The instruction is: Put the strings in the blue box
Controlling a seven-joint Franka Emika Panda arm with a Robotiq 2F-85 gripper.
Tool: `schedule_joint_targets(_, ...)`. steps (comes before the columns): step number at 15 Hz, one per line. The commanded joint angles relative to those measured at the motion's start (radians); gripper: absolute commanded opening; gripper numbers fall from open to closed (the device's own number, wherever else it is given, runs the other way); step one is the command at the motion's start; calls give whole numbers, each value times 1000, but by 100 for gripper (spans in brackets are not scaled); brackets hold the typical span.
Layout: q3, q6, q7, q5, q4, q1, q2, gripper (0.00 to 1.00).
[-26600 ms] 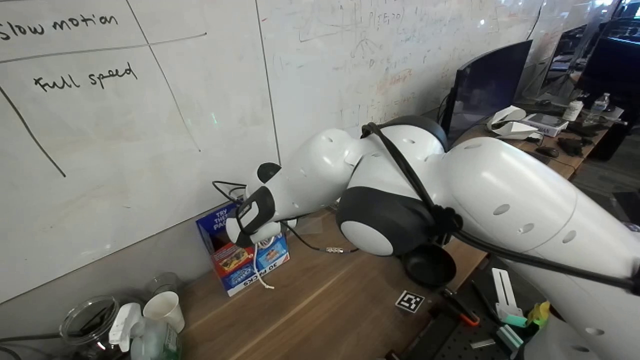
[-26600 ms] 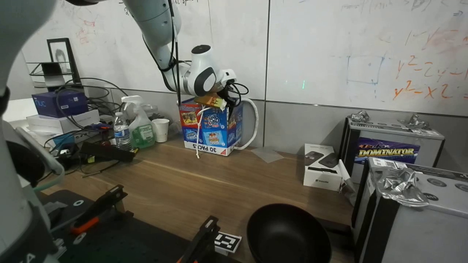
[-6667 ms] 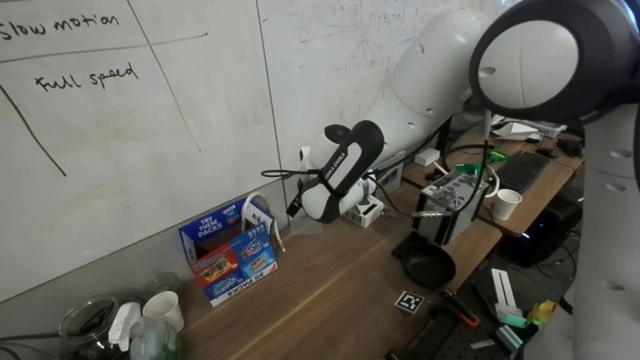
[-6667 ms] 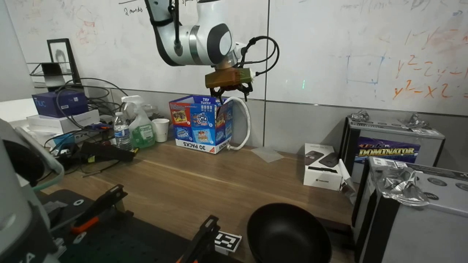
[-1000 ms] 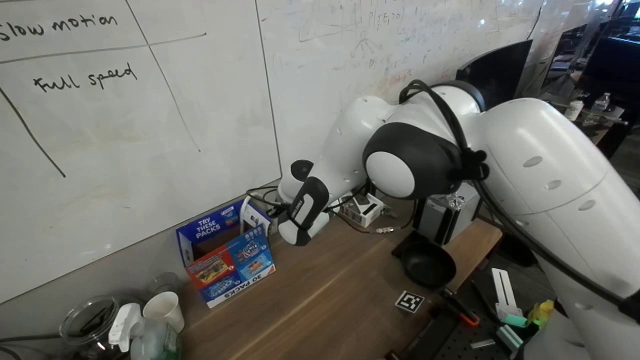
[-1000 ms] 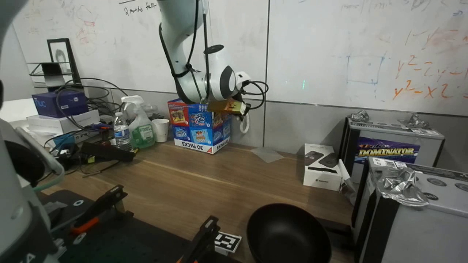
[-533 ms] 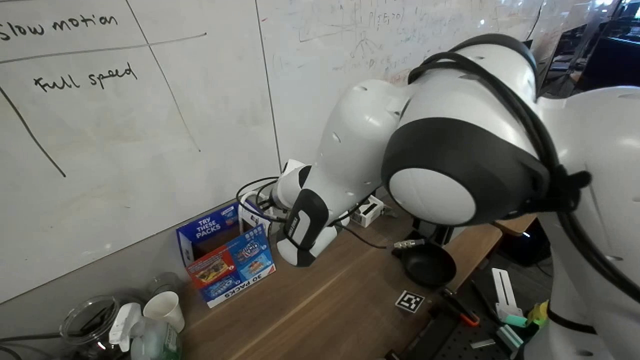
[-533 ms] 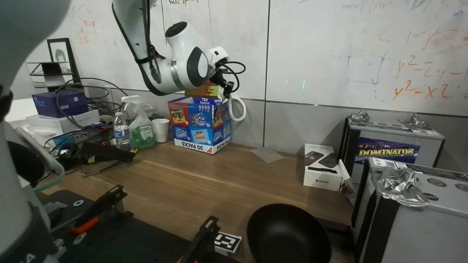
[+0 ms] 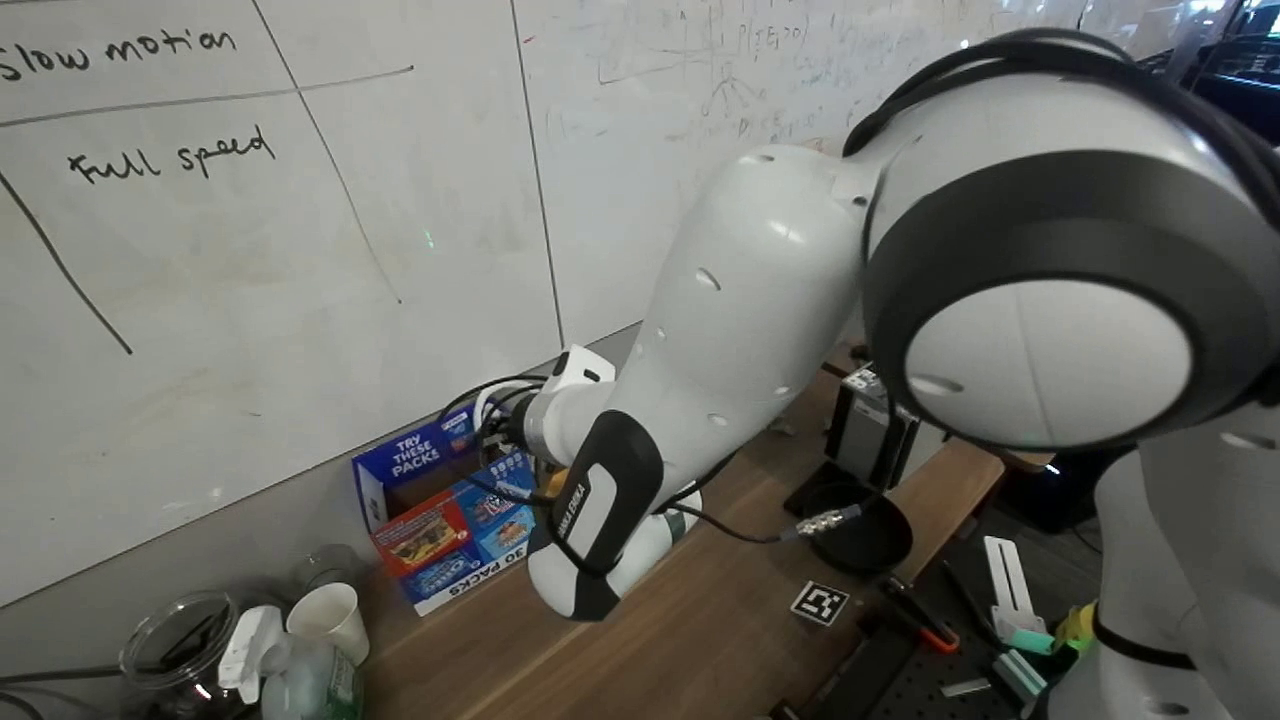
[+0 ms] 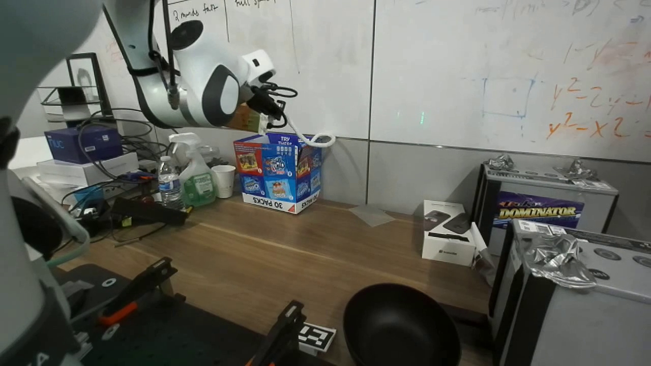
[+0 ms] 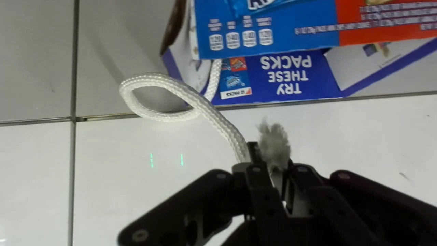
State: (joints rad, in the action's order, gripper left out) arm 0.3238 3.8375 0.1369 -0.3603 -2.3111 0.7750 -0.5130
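- White rope is clamped in the gripper, jaws nearly together; a frayed tuft of it pokes out between the tips;
- from the gripper the rope swings off to one side in a loop, which juts past the side of the blue box; it then dips behind the front panel into the open top; how much lies within is hidden;
- lower than the gripper and near it, that box stands on the wooden table;
- also lower than the gripper are a paper cup and, just beside it, a spray bottle;
- well apart from the gripper sits a black bowl;
- behind the gripper, in both exterior views, is a whiteboard.
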Motion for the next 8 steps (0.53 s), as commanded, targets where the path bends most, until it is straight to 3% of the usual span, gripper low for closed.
schedule_joint_targets(1,-183,108,-65,-30,-33,-108,54,6)
schedule_joint_targets(4,-289,136,-74,-21,6,-182,22,5)
schedule_joint_targets(8,-378,104,-68,7,70,-279,-19,5)
